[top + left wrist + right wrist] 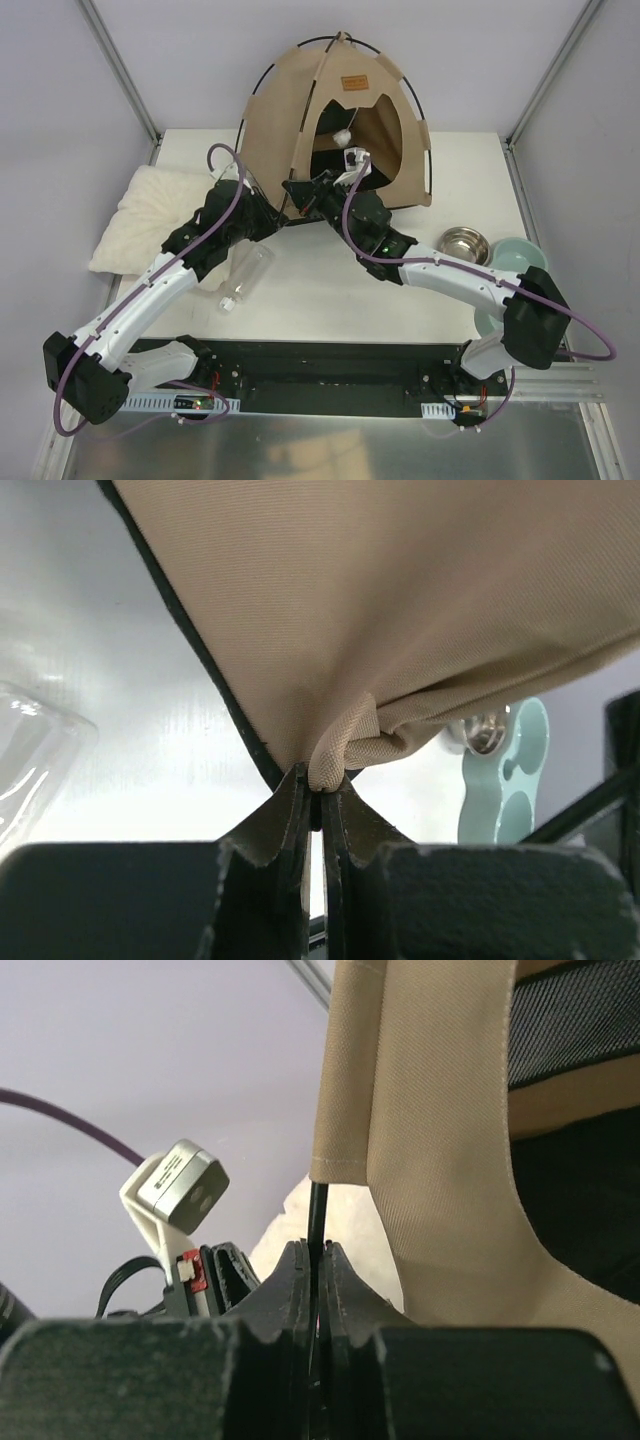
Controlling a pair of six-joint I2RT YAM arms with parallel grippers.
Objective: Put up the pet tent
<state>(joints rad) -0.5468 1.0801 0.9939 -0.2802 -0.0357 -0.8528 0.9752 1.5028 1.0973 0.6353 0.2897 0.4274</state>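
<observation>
The pet tent point(335, 105) stands at the back of the table as a tan dome with an arched doorway, a brown label patch point(355, 82) and a white pompom point(342, 135). Thin black poles point(300, 45) arc over it. My left gripper point(276, 210) is at the tent's front left corner. In the left wrist view that left gripper point(323, 780) is shut on a bunched fold of the tan fabric point(350, 735). My right gripper point(297, 190) sits just beside it. In the right wrist view the right gripper point(317, 1252) is shut on a thin black pole point(317, 1210) coming out of a fabric sleeve point(345, 1080).
A cream fluffy pillow point(140, 215) lies at the left. A clear plastic bottle point(245, 278) lies in front of the left arm. A steel bowl point(465, 243) and a mint green dish point(515, 255) sit at the right, near the right arm.
</observation>
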